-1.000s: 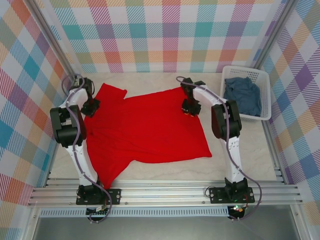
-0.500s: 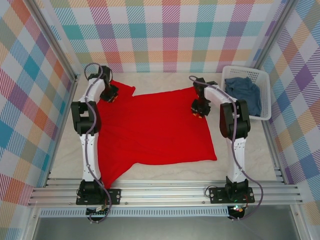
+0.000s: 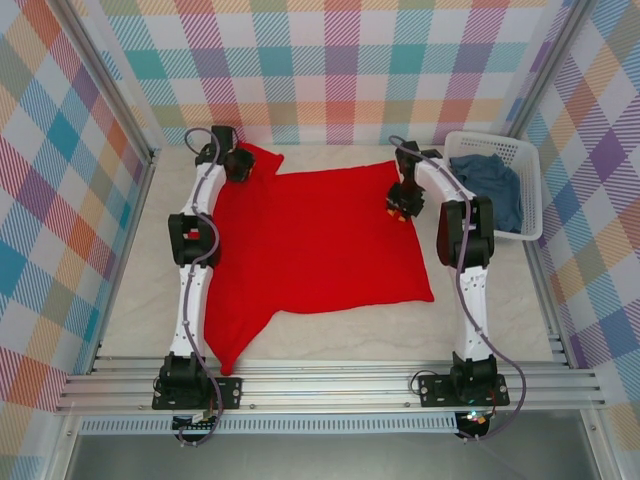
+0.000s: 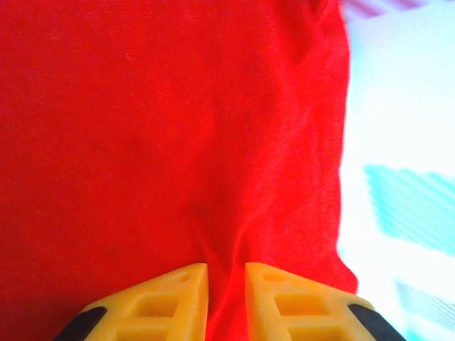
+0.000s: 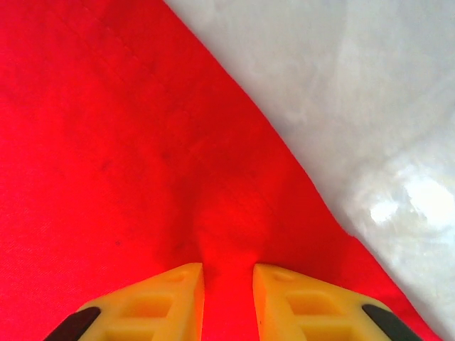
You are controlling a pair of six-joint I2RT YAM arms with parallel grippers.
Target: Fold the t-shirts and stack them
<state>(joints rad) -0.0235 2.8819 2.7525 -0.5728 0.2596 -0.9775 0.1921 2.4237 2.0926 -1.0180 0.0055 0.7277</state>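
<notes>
No hold: left gripper part open on red t-shirt at 11 o'clock, right gripper likewise at 1 o'clock, probably stretching centre-spread cloth flat for folding. Blue-grey t-shirt lies in basket, 2 o'clock.

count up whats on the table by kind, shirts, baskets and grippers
t-shirts: 2, the red t-shirt spread on the table and the blue-grey t-shirt in the basket
baskets: 1, the white basket
grippers: 2, the left gripper and the right gripper
total: 5
</notes>
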